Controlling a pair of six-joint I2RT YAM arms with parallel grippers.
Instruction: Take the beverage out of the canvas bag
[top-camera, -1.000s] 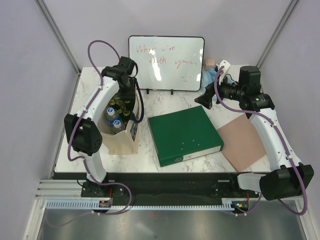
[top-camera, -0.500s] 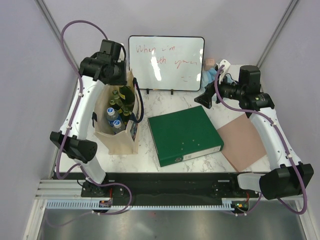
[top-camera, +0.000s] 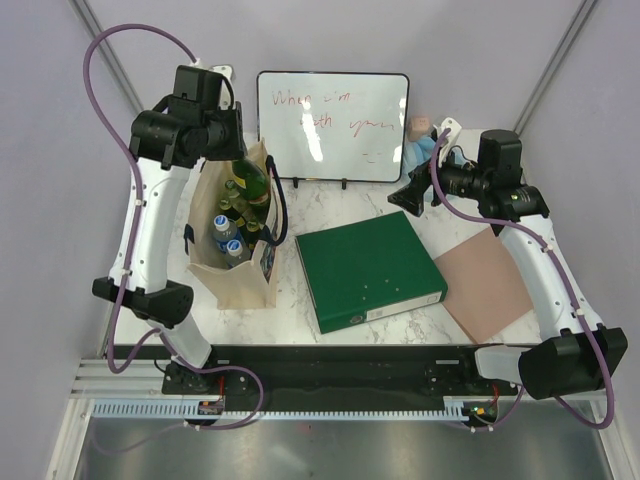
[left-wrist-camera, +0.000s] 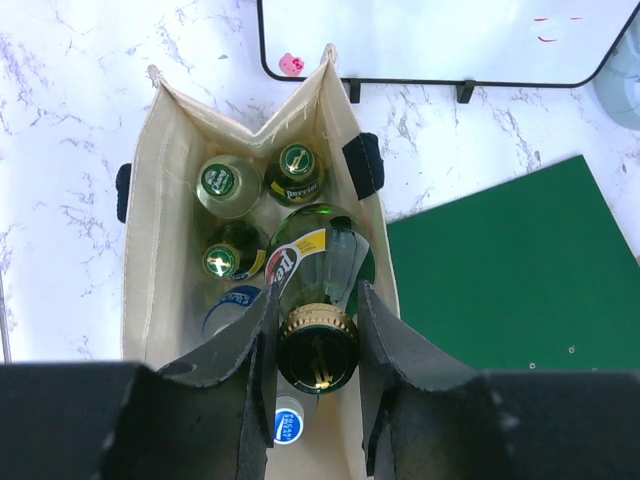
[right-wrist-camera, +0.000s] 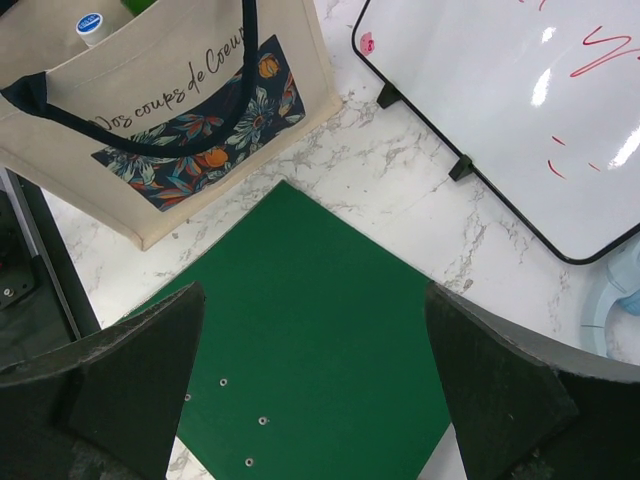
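Bright, even light from above; white glare patches on the whiteboard (top-camera: 333, 126); shadows soft; focus crisp throughout.

Counted one canvas bag (top-camera: 243, 288) on the desk (top-camera: 290, 325). Tallied seven drinks containers in or just over it: five green glass bottles (left-wrist-camera: 218, 180) and two clear water bottles (top-camera: 222, 222) with blue caps. Noted beside the bag one green binder (top-camera: 368, 268), one brown mat (top-camera: 487, 285) and one whiteboard (top-camera: 333, 125), with a single pink magnet (left-wrist-camera: 291, 64) on it. Made out at the far right corner one pale blue object (top-camera: 417, 152) and one pinkish object (top-camera: 420, 126), both too small to name.
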